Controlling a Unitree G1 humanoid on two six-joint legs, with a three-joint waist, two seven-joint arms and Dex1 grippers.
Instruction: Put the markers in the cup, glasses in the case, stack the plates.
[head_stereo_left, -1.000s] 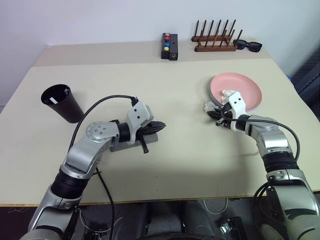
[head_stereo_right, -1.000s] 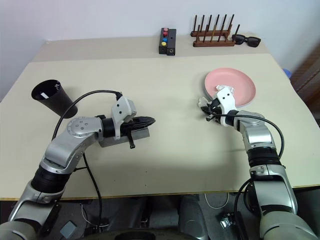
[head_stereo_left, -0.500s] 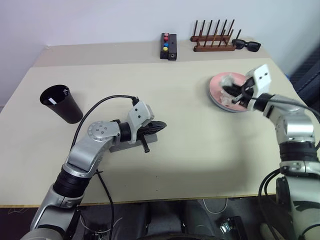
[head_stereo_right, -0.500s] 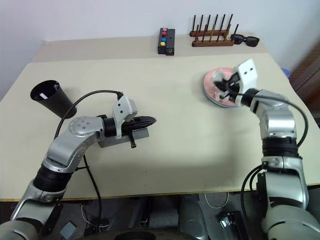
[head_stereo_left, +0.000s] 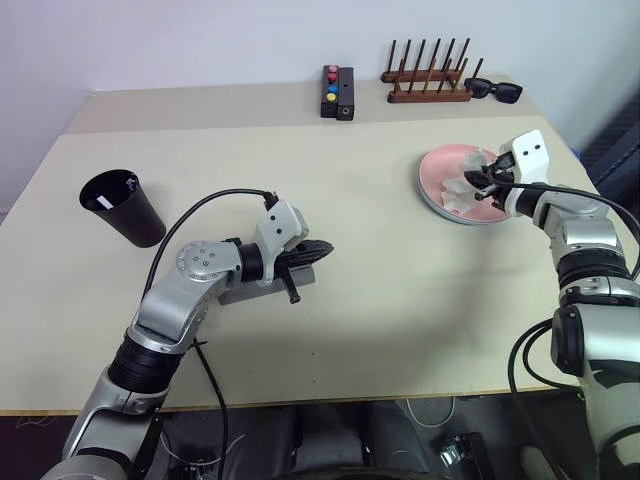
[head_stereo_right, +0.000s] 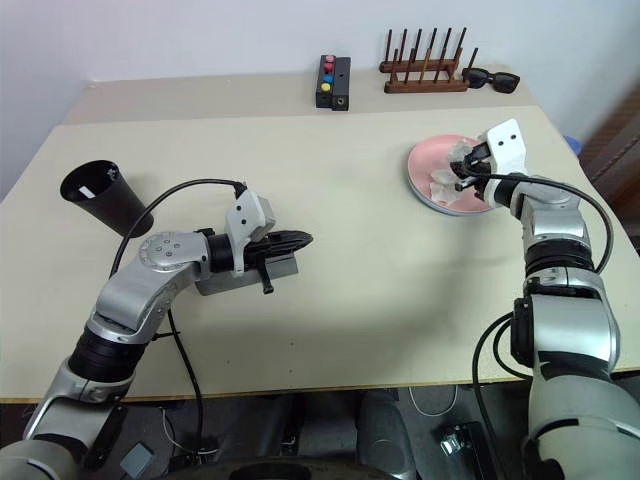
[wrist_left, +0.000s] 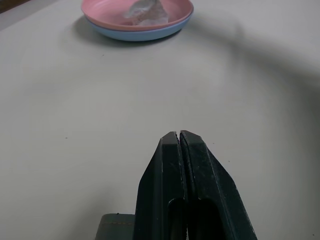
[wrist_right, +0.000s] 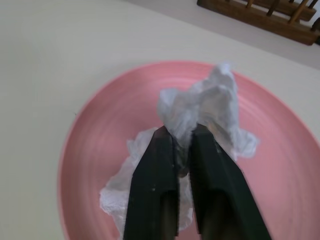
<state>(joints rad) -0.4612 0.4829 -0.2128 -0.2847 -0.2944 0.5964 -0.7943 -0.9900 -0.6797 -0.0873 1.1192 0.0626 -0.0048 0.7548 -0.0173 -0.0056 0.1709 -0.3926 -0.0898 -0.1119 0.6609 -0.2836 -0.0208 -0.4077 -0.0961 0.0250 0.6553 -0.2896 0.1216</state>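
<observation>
A beige desk (head_stereo_left: 400, 290) is seen carrying the task's things. At its right side the plates (head_stereo_left: 447, 205) are stacked, the pink one lying on the light blue one, whose rim shows beneath it in the left wrist view. A crumpled piece of white tissue or plastic wrap (wrist_right: 210, 107) (which of the two cannot be told) lies in the pink plate.

The right end effector (wrist_right: 182, 132) is held over the pink plate, its two black fingers (wrist_right: 155, 170) parted by a narrow gap, with the white crumpled piece lying between and just past the tips. Whether the piece is pinched or merely touched cannot be told.

The left end effector (wrist_left: 179, 136) is held near the middle-left of the desk, its fingers pressed together with nothing between them. Just beneath and behind it the case (head_stereo_left: 250, 290) is seen lying on the desk, grey and closed; whether it is touched by the fingers cannot be told.

The cup (head_stereo_left: 125, 207) stands at the far left of the desk, well apart from the case, upright, with a small white patch (head_stereo_left: 94, 199) showing inside its rim.

On the strip along the wall a black box with coloured buttons (head_stereo_left: 338, 92), a wooden peg rack (head_stereo_left: 428, 82) and black sunglasses (head_stereo_left: 494, 91) (just beside the rack) are placed.
</observation>
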